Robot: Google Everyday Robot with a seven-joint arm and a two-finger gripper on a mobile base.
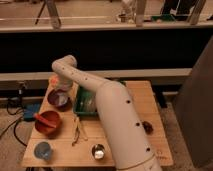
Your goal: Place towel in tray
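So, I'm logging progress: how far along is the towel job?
Done: nothing yet; something pale, likely the towel, lies in the purple bowl. In hand: nothing I can make out; the end effector hangs over the purple bowl, left of the tray. Left: grasping the towel and placing it in the tray.

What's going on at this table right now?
The robot's white arm reaches across the wooden table. Its gripper hangs at the back left, above the purple bowl and just left of the green tray. A pale crumpled thing, likely the towel, lies inside the purple bowl. Nearer the front stand a red bowl, a blue cup and a metal cup, all apart from the arm's end.
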